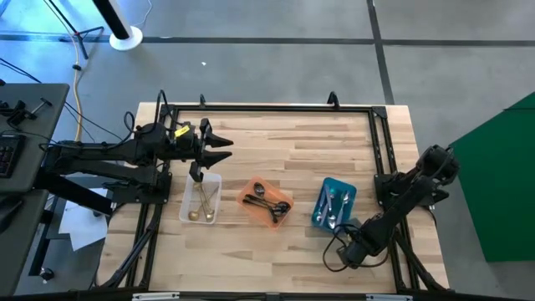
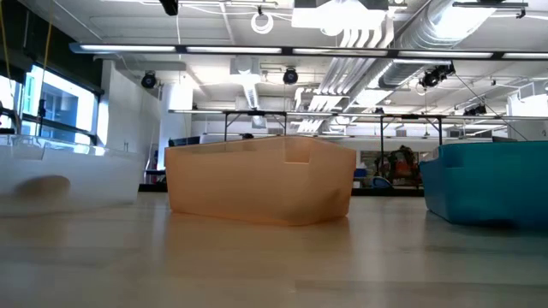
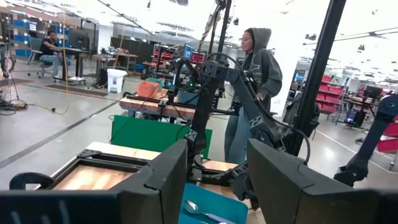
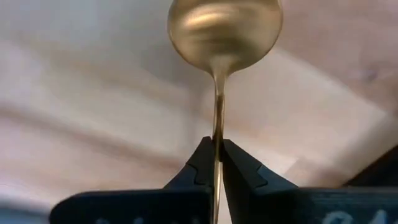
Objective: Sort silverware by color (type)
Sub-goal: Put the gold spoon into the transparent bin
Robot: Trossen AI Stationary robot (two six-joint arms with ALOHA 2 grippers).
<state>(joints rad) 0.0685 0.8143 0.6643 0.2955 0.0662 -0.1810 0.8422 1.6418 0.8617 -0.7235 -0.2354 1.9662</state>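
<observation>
While shut on one gold spoon (image 4: 224, 28), right tool (image 4: 216, 152); left tool (image 3: 214, 180) partly open and empty.

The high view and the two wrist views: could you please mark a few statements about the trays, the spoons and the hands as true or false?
1. The right hand is shut on the handle of a gold spoon. True.
2. The orange tray sits between the clear tray and the blue tray. True.
3. The blue tray holds the dark spoons. False: it holds silver spoons; the dark spoons lie in the orange tray.
4. The clear tray is empty. False: gold spoons lie in it.
5. The left hand is shut on a spoon. False: it is open and holds nothing.
</observation>
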